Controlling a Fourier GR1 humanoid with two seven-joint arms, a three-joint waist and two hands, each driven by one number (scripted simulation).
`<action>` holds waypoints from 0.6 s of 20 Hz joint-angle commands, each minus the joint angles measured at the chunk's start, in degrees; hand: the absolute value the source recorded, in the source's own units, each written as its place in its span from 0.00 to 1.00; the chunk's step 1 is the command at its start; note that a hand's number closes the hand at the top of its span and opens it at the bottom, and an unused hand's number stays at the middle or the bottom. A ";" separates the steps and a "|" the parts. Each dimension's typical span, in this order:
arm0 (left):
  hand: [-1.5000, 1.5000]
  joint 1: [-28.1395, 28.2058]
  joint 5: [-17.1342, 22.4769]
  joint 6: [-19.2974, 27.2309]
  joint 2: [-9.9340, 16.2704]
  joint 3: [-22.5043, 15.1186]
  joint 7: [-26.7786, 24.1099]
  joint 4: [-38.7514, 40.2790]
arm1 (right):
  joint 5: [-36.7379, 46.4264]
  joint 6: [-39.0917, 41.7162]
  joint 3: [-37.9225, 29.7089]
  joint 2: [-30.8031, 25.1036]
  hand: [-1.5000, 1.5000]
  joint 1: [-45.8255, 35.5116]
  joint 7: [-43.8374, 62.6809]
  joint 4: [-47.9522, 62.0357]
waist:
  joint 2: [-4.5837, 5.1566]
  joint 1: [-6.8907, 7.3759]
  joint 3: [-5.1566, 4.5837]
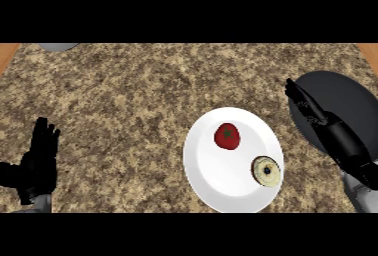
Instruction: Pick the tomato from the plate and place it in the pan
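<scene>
We are at the reaching step: the small red round tomato point(228, 136) sits untouched on the white round plate point(210, 180), toward the plate's 12 o'clock, with a pale sliced round thing with a dark centre point(266, 171) at the plate's 4 o'clock. Our right hand point(317, 117), black, fingers straight and holding nothing, lies over the dark round pan point(347, 95), which stands at the plate's 2 o'clock, just beside it. To do this well, we judge the right hand should swing toward 9 o'clock, come down over the tomato from above, and curl round it without nudging the slice. The carry back to the pan looks short.

Our left hand point(40, 152) rests open at the view's 8 o'clock, fingers up, well apart from the plate.

The pan's right side runs out of view and our forearm covers part of it, so we cannot make out a handle. A grey rounded thing point(57, 46) at 11 o'clock is cut off; we cannot tell what it is.
</scene>
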 commanded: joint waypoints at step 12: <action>0.50 -3.72 -8.65 -7.02 -4.52 -17.63 -0.39 -9.01 | 0.64 -18.34 -5.74 10.14 0.00 16.65 3.10 -9.98 | -2.50 -0.34 -0.61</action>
